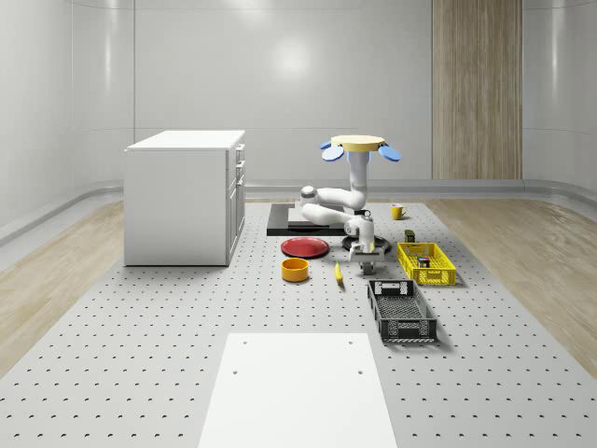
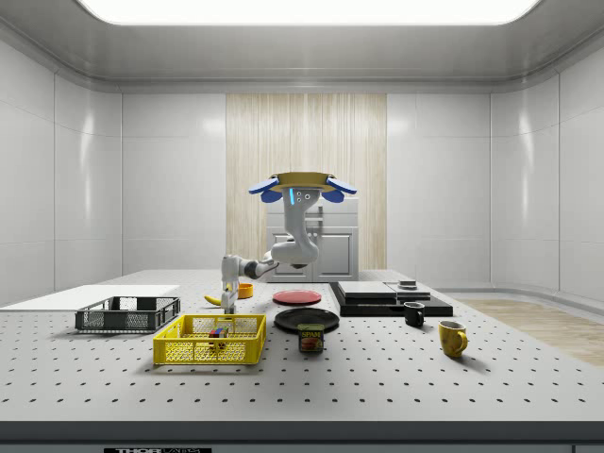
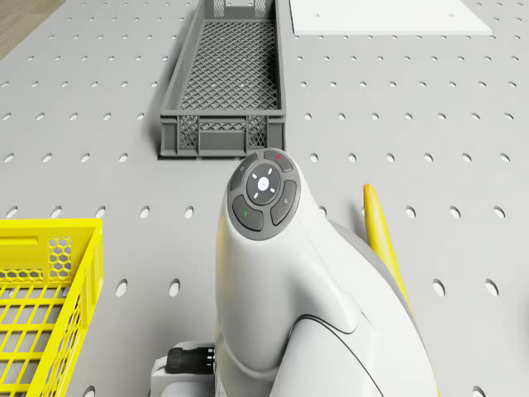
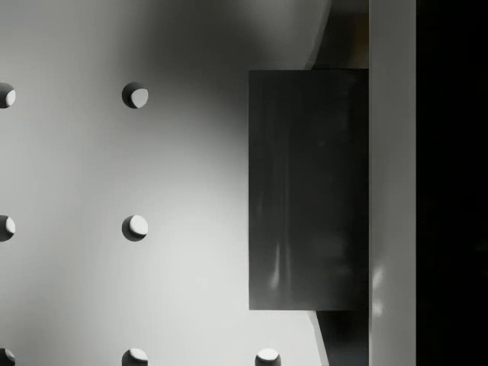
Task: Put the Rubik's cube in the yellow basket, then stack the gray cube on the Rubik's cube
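Observation:
The drone (image 1: 359, 145) hovers over the table beside the yellow basket (image 1: 426, 263), with its arm bent down to the table. The gripper (image 1: 366, 254) hangs low between the banana and the basket. In the wrist view the gripper (image 4: 347, 191) is shut on the gray cube (image 4: 305, 191), its dark fingers against two opposite sides, just over the perforated table. The Rubik's cube (image 2: 219, 333) lies inside the yellow basket (image 2: 209, 342). A corner of the basket (image 3: 50, 306) also shows in the drone view, beside the white arm (image 3: 289, 314).
A dark mesh crate (image 1: 401, 311) lies nearer the front. A banana (image 1: 338, 272), an orange bowl (image 1: 296, 270) and a red plate (image 1: 305, 247) sit to the gripper's left in the whole-scene view. A white cabinet (image 1: 185, 196) stands at left. A can (image 2: 310, 338) and mugs (image 2: 452, 337) stand beyond the basket.

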Controlling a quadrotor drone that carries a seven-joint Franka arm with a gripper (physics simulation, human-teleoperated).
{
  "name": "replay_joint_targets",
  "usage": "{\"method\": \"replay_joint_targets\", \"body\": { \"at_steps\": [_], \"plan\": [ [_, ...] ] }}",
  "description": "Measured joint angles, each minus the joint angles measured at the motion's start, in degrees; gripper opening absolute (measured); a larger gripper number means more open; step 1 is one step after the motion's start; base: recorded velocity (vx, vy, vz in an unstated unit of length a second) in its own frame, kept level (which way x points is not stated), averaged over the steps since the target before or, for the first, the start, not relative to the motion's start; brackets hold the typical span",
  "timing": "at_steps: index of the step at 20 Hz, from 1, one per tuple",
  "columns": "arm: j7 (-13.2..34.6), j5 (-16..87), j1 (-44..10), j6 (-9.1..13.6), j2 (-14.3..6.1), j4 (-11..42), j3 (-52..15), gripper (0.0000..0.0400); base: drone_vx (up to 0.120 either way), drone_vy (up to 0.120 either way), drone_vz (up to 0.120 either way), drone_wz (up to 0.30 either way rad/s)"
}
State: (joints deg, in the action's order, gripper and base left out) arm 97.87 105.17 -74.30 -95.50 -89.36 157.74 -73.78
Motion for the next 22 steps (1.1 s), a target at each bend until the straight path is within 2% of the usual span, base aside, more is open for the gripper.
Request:
{"method": "replay_joint_targets", "body": {
  "at_steps": [3, 7, 16, 22],
  "plan": [
    [0.0, -1.9, 0.4, 0.8, -0.1, 0.5, -2.0, 0.0251, 0.0, 0.0, 0.013, 0.0],
    [-0.1, -4.6, 0.8, 1.8, -0.2, 1.2, -5.0, 0.025, 0.0, 0.0, 0.12, 0.0],
    [0.0, -7.1, 1.0, 2.4, -0.6, 1.6, -7.5, 0.025, -0.12, 0.12, 0.12, 0.0],
    [0.0, -7.5, 1.0, 2.2, -0.9, 1.6, -7.8, 0.025, -0.007, 0.107, 0.0, 0.0]
  ]
}}
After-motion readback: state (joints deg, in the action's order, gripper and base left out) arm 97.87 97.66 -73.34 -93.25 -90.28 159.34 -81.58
